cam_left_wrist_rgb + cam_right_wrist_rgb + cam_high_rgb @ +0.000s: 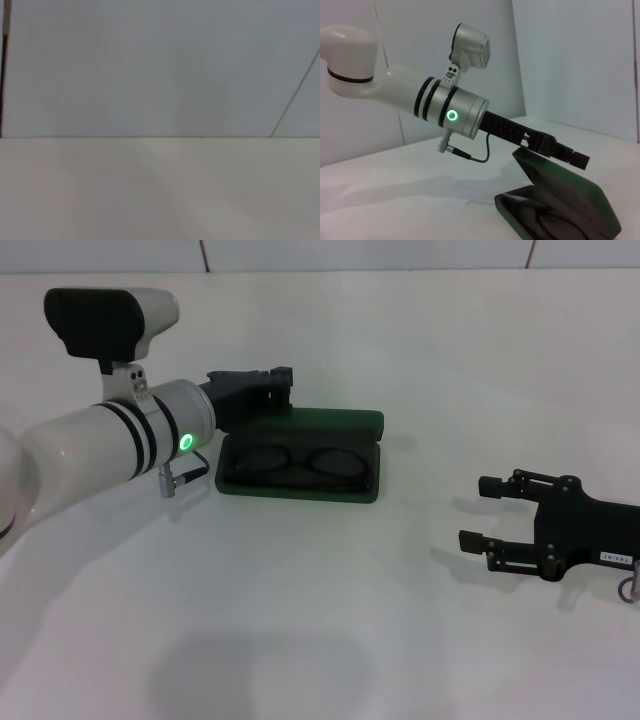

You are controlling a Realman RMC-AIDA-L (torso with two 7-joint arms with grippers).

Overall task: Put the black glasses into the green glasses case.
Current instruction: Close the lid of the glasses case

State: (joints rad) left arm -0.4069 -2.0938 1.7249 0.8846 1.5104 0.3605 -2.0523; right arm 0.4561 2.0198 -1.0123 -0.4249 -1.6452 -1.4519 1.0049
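The green glasses case (pixel 345 426) lies open at the table's middle, its lid raised at the back. The black glasses (pixel 300 461) lie folded inside its lower half. My left gripper (pixel 281 381) reaches in from the left and sits at the top edge of the lid, at its left end. The right wrist view shows the left gripper (pixel 572 155) resting against the upright lid of the case (pixel 592 202). My right gripper (pixel 474 512) is open and empty, low over the table to the right of the case. The left wrist view shows only table and wall.
The white table (pixel 330 620) runs to a white wall (pixel 360 252) behind the case. My left forearm (pixel 120 440) hangs over the table's left side and casts a shadow in front.
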